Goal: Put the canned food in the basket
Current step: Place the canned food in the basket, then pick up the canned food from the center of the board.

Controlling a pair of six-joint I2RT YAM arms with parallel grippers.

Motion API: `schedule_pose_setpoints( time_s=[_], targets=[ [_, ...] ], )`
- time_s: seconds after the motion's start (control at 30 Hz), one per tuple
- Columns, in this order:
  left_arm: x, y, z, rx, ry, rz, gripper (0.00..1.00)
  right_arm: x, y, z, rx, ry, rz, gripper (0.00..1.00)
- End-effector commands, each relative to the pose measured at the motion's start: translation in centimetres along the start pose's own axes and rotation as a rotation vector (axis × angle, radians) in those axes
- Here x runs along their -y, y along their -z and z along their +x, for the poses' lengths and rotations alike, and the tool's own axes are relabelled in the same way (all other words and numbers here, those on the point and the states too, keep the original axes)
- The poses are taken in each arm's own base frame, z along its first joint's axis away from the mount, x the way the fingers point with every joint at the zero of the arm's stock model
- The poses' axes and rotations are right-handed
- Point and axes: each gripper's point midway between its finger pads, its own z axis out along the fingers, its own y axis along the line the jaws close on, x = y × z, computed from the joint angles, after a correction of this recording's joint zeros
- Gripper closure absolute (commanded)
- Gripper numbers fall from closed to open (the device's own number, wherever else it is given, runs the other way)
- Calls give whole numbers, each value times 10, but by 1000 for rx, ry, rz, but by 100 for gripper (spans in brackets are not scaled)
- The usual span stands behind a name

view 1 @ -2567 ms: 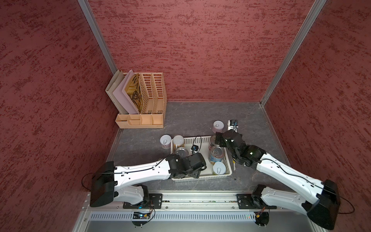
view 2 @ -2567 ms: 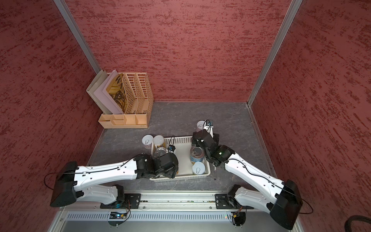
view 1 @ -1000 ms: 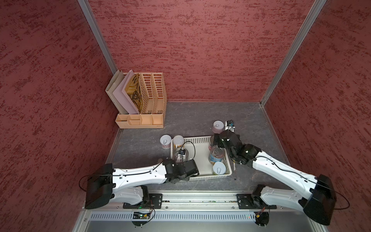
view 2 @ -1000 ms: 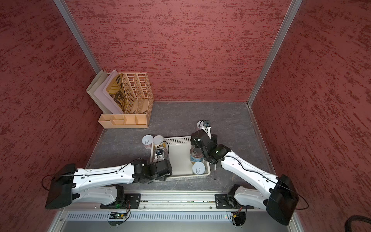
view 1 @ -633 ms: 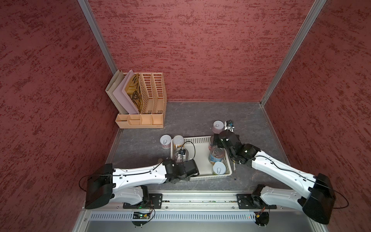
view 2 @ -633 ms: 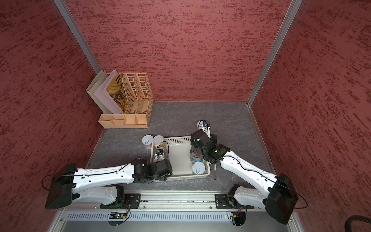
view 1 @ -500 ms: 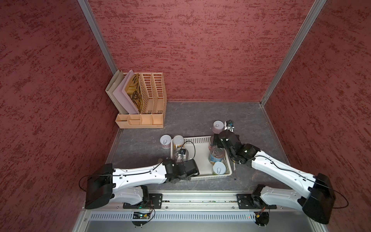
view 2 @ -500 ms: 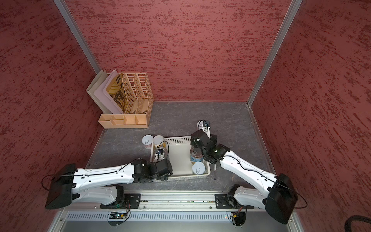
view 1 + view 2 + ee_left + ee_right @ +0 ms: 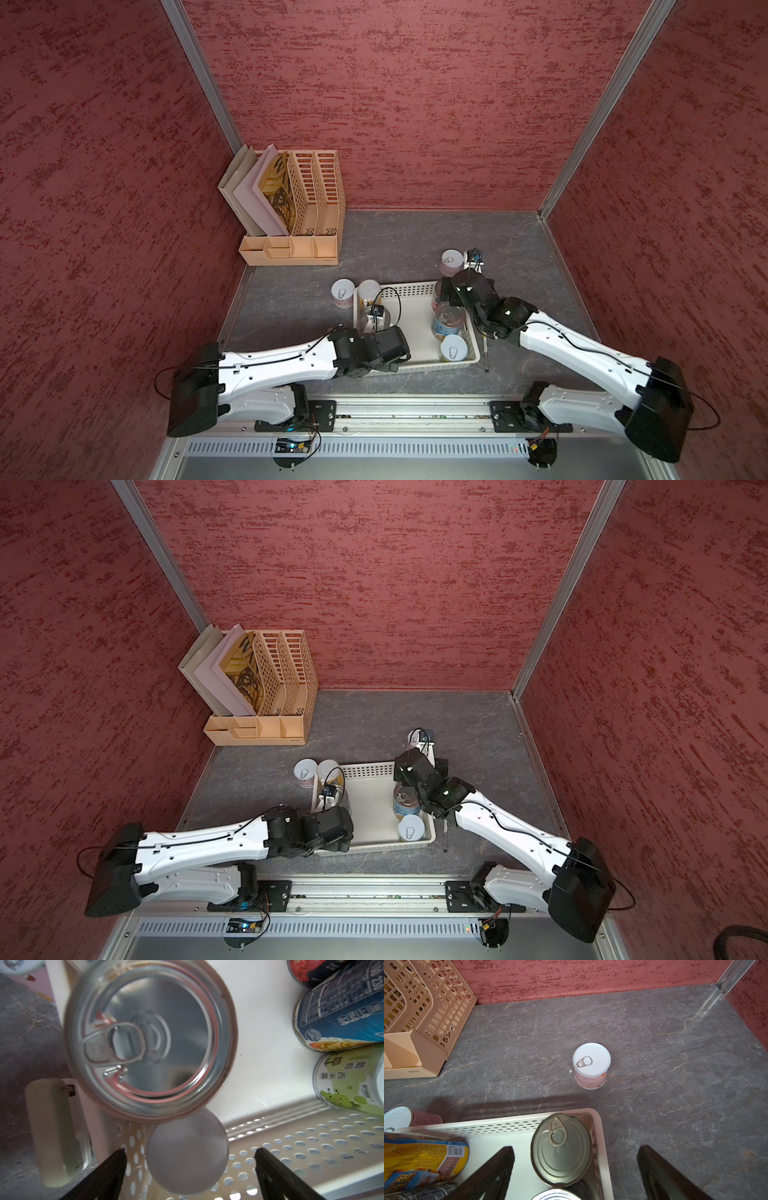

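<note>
Your left end effector (image 9: pixel 190 1150) gapes fully, gripping nothing; the pull-tab can (image 9: pixel 149 1039) stands inside the basket (image 9: pixel 415 286) at its 9 o'clock wall. Rise straight up without clipping its rim.

We find the pull-tab can (image 9: pixel 149 1039) blurred against the lens, label hidden. The right arm (image 9: pixel 561 338) covers most of the dark can (image 9: pixel 437 291). A silver can top (image 9: pixel 555 1194) runs off the edge.
</note>
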Motion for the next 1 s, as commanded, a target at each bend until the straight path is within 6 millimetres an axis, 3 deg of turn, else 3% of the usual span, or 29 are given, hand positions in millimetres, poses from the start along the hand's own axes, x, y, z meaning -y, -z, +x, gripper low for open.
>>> schedule_pose_setpoints(
  time_s=[0.0,0.13,0.3,0.43,0.57,0.67,0.8,0.97],
  targets=[
    [-1,27,-20,36,-37,10,0,-7,2,-16,35,-38,-32,2],
    [14,52,-48,82,-56,86,0,-8,4,-18,41,-40,-40,2],
    [18,72,-93,109,1,202,0,-10,5,-19,45,-40,-54,2],
    [0,82,-143,134,188,328,0,-11,5,-20,46,-41,-62,2],
    [-44,81,-187,238,384,310,0,-15,8,-23,55,-47,-86,2],
    [-72,72,-203,323,460,294,0,-16,9,-26,62,-50,-93,2],
    [-104,59,-202,399,472,203,0,-16,9,-27,64,-46,-93,2],
    [-114,53,-198,440,455,164,0,-11,10,-36,80,-46,-83,2]
  ],
)
